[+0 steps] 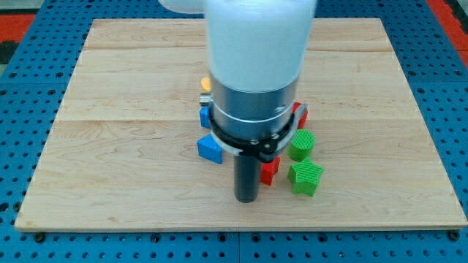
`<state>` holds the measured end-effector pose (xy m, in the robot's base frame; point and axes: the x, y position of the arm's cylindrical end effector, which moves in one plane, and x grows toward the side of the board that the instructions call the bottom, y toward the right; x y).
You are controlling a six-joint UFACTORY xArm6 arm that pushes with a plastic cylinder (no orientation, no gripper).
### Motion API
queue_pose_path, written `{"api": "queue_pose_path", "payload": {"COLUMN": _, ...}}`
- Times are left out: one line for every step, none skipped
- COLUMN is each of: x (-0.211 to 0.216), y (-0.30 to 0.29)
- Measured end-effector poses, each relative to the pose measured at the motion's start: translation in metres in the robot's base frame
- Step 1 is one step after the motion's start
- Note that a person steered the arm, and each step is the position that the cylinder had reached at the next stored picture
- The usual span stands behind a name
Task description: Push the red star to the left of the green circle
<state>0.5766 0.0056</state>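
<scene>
Jaws are absent: only my tip (246,199), low centre, just in front of the red star, to its near left. Light, stiff and slippery on the worktop (110,183), it needs a flat-side shove. Just beyond, right of centre, stands the green circle (300,145).

Red star (270,170), green circle (300,145), pale wooden board (110,109).
</scene>
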Motion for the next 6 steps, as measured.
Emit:
{"api": "queue_pose_path", "payload": {"x": -0.001, "y": -0.023}}
{"api": "queue_pose_path", "payload": {"x": -0.009, "y": -0.032}}
{"api": "queue_pose_path", "payload": {"x": -0.003, "y": -0.032}}
{"api": "queue_pose_path", "payload": {"x": 0.007, "y": -0.011}}
{"api": "queue_pose_path", "payload": {"x": 0.004, "y": 0.009}}
{"api": "queue_pose_path", "payload": {"x": -0.007, "y": 0.014}}
